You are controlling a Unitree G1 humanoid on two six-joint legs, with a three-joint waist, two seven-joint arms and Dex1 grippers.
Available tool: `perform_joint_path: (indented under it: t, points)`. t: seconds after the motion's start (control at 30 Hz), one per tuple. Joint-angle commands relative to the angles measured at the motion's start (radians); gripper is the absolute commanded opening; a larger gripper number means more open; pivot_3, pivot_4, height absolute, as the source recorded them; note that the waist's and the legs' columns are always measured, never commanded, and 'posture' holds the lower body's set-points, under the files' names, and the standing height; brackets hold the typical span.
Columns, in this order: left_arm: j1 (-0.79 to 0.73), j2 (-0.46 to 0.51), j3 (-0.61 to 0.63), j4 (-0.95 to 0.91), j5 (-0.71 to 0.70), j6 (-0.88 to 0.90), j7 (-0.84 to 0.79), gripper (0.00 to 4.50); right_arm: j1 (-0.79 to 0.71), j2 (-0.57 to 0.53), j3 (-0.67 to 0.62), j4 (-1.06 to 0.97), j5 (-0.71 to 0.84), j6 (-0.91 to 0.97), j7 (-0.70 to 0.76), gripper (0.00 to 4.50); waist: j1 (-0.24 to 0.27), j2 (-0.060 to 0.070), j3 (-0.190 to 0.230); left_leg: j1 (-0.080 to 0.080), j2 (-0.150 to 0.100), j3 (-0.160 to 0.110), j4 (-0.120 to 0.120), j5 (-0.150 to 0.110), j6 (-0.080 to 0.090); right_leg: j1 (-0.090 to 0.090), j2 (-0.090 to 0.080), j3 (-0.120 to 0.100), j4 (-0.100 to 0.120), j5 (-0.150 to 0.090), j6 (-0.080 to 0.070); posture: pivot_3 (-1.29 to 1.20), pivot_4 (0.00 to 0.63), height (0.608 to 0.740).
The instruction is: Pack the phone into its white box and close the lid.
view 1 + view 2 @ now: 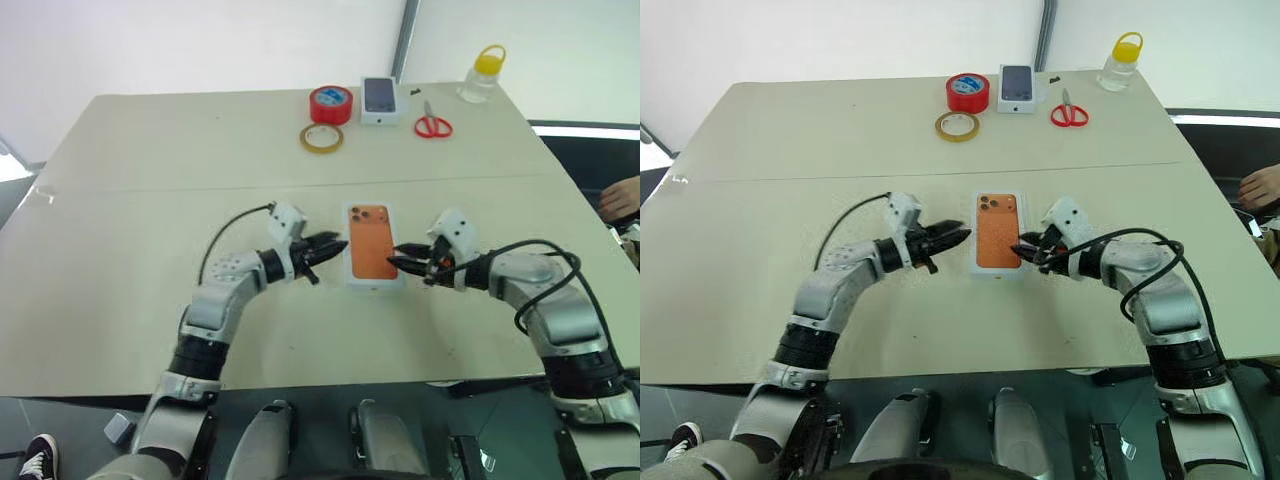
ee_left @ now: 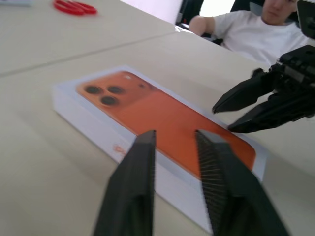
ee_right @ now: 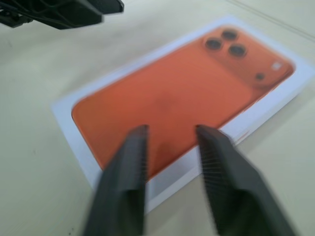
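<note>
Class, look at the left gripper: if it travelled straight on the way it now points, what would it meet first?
Most likely the white rectangular cardboard lid printed with an orange phone, closed over the box. The left gripper, open, aims at its near side; beyond it waits the right gripper. Height is hard to judge, so it might skim over the top.

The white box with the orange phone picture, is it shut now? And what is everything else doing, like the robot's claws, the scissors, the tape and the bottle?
White cardboard lid with orange phone print: on the box, closed, flat on the table.
Left gripper: open, beside the box, apart from it.
Right gripper: open, at the box's other side, holding nothing.
Red-handled scissors: lying closed.
Red tape roll: lying flat.
Tan tape roll: lying flat.
Clear bottle with yellow cap: upright, capped.
</note>
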Motion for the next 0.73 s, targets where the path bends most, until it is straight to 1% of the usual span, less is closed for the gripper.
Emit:
perform_joint_path:
  t: [0.03,0.07,0.1,0.23,0.27,0.37,0.53,0.73]
  points:
    - [0.039,0.119,0.098,-0.098,-0.048,0.013,-0.029,3.52,-0.04,-0.021,-0.051,0.014,0.032,-0.057,0.024,3.59,0.0,0.0,0.0,0.0,0.0,0.0,0.0,0.0,0.0,0.0,0.0,0.0,0.0,0.0,0.0,0.0,0.15,0.74]
    - [0.052,0.151,0.116,-0.113,-0.057,0.022,-0.031,4.09,-0.043,-0.028,-0.053,0.027,0.03,-0.073,0.034,4.14,0.003,0.0,0.0,0.0,0.0,0.0,0.0,0.0,0.0,0.0,0.0,0.0,0.0,0.0,0.0,0.0,0.15,0.74]
    - [0.065,0.177,0.132,-0.126,-0.06,0.024,-0.027,4.45,-0.045,-0.037,-0.054,0.041,0.024,-0.091,0.044,4.49,0.006,0.0,0.0,0.0,0.0,0.0,0.0,0.0,0.0,0.0,0.0,0.0,0.0,0.0,0.0,0.0,0.15,0.74]
    - [0.149,0.291,0.246,-0.165,-0.103,0.022,-0.044,4.45,-0.028,-0.091,-0.051,0.097,-0.007,-0.221,0.112,4.49,0.01,0.0,0.0,-0.001,-0.001,0.0,0.0,0.0,0.001,0.001,-0.001,-0.001,-0.003,0.0,0.0,0.0,0.15,0.74]
    - [0.174,0.309,0.271,-0.18,-0.126,0.041,-0.043,4.45,-0.025,-0.103,-0.061,0.114,0.006,-0.234,0.134,4.49,0.009,0.0,0.0,-0.001,-0.001,0.0,0.0,0.0,0.001,0.001,-0.001,-0.001,-0.004,0.0,0.0,0.0,0.15,0.74]
    - [0.317,0.375,0.36,-0.228,-0.147,0.012,-0.073,4.45,-0.045,-0.134,-0.106,0.196,0.025,-0.298,0.172,4.49,0.004,0.001,0.001,-0.001,0.0,0.001,-0.001,-0.001,0.001,0.001,-0.002,0.0,-0.004,0.0,0.0,0.0,0.15,0.74]
    - [0.468,0.41,0.473,-0.255,-0.181,0.011,-0.056,4.45,-0.047,-0.168,-0.114,0.274,0.002,-0.366,0.181,4.49,0.008,0.001,0.001,0.0,0.0,0.001,-0.001,-0.001,0.001,0.001,-0.002,0.0,-0.004,0.0,-0.001,0.0,0.15,0.74]
    - [0.615,0.433,0.549,-0.29,-0.188,0.013,-0.053,4.45,-0.05,-0.192,-0.103,0.321,-0.018,-0.399,0.202,4.49,0.008,0.001,0.001,-0.001,0.0,0.001,-0.001,-0.001,0.002,0.001,-0.002,0.0,-0.006,0.0,-0.001,0.0,0.15,0.74]
